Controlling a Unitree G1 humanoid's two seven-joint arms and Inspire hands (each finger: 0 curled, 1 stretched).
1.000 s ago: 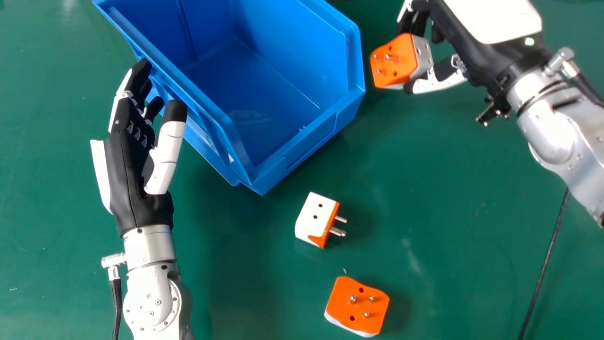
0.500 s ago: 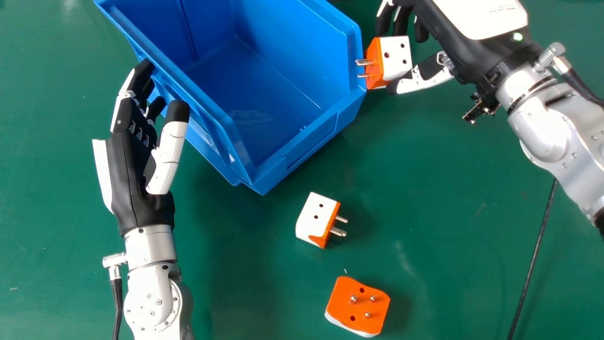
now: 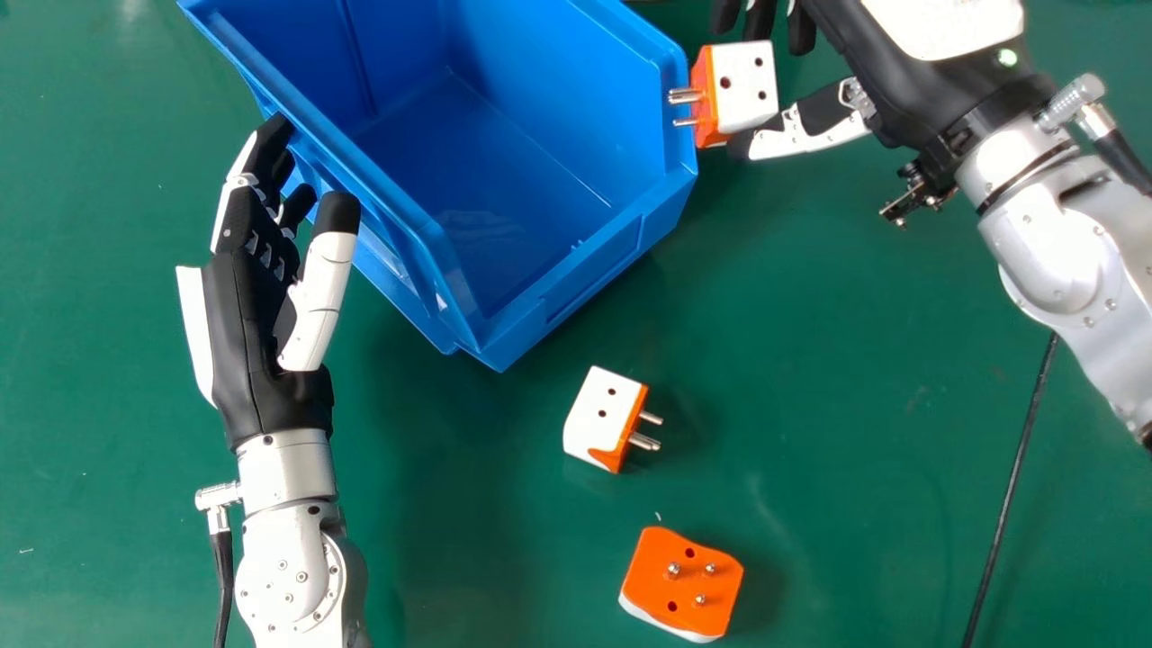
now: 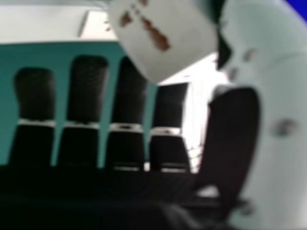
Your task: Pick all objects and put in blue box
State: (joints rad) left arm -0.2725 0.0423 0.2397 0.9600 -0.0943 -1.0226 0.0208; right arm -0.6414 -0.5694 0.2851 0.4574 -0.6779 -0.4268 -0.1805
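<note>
My right hand (image 3: 886, 85) is at the upper right in the head view, its thumb and fingers pinching a white and orange plug adapter (image 3: 745, 85). The adapter's pins point left over the right rim of the blue box (image 3: 589, 261). In the right hand view, my hand (image 4: 86, 91) has the adapter (image 4: 168, 36) at its fingertips beside the thumb. My left hand (image 3: 252, 333) stays open at the box's left side. On the table lie a white adapter with orange edge (image 3: 601, 416), pins rightward, and, nearer, an orange adapter (image 3: 675, 580), pins up.
The green table (image 3: 855, 432) surrounds the box. A black cable (image 3: 1008, 495) runs down on the right, below my right forearm. The inside of the box shows a bare blue floor.
My right hand has shifted left and then a little up, bringing the pinched adapter to the box rim. The adapter has turned from pins facing the camera to pins leftward. The left hand is nearly still.
</note>
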